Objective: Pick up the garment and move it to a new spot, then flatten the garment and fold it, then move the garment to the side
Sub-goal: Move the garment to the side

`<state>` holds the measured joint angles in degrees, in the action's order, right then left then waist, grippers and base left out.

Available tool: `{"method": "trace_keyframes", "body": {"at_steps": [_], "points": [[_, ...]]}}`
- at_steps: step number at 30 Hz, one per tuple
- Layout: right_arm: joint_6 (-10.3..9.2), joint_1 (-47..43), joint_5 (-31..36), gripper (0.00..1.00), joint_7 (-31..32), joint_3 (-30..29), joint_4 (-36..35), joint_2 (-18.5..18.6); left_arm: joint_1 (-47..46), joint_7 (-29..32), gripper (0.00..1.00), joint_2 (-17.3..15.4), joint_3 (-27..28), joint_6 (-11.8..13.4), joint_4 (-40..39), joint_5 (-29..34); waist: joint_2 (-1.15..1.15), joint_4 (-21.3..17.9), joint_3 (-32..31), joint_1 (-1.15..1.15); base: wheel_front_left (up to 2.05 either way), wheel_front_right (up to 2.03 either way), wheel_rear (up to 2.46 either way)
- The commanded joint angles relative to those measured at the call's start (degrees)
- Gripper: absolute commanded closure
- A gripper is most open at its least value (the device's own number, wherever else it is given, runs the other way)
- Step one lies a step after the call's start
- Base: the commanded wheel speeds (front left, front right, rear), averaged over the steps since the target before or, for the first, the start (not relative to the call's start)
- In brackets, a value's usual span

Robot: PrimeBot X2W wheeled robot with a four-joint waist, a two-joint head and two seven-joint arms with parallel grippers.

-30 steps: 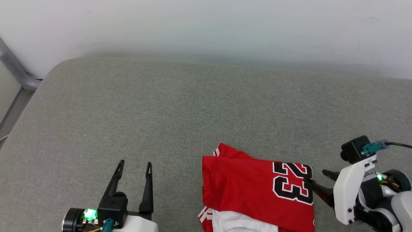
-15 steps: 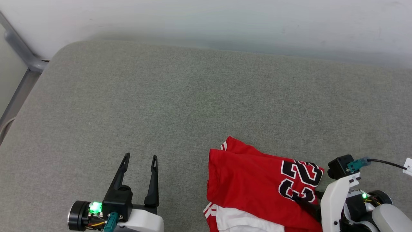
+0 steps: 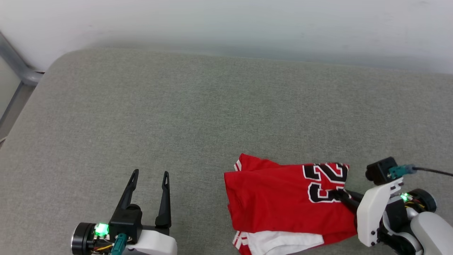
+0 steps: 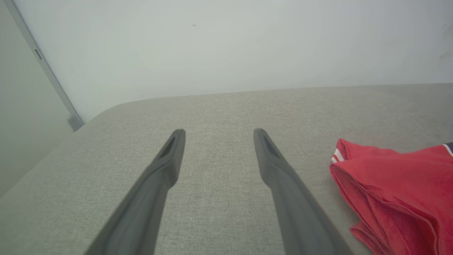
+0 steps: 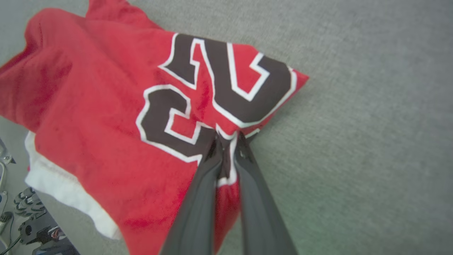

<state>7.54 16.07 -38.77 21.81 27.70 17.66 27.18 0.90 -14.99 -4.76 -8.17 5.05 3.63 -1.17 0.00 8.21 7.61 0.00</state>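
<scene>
RED JERSEY IN THE GRIP: The right gripper (image 5: 228, 136) pinches the right-hand edge of the garment (image 3: 283, 202), its two dark fingers drawn together on a fold of red cloth just beside the black, white-outlined "23". The garment, a red jersey folded into a rough rectangle, lies on the near right part of a grey fabric-covered surface (image 3: 177, 106). A white sleeve (image 3: 283, 242) with red-and-white striped trim peeps out from under its near edge. The cloth puckers where the fingers hold it. On the near left, well apart from the jersey, the left gripper (image 3: 150, 174) is poised over bare grey fabric, its fingers spread wide with nothing between them, pointing toward the far side. A pale wall (image 3: 226, 21) rises behind the surface, and a grey metal rail (image 3: 16, 69) runs past its far left corner.
</scene>
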Motion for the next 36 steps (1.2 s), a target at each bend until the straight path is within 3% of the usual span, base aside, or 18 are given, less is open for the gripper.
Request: {"method": "trace_keyframes", "body": {"at_steps": [1, 21, 36], "points": [[-0.11, 1.08, 0.21, 1.00, -0.85, -0.51, -0.33, 0.43, 0.46, -0.26, 0.00, 0.16, 0.14, 0.18, -0.15, 0.12, 0.00, -0.82, -0.31, 0.00, 0.00, 0.00, 0.00], [-0.10, 8.65, 6.14, 1.00, -4.97, -5.85, -4.75, 7.15, 0.18, -0.21, 0.00, -0.58, 2.21, 0.56, -1.70, 0.23, 0.00, -17.09, 2.09, 0.00, 0.00, 0.00, 0.00], [-0.10, 17.67, 12.16, 1.00, -5.20, -16.13, 3.69, 14.28, -5.52, -0.20, 0.00, -2.91, 2.32, 0.79, -6.22, 1.66, 0.00, -18.74, 14.17, 0.00, 0.00, 0.00, 0.00]]}}
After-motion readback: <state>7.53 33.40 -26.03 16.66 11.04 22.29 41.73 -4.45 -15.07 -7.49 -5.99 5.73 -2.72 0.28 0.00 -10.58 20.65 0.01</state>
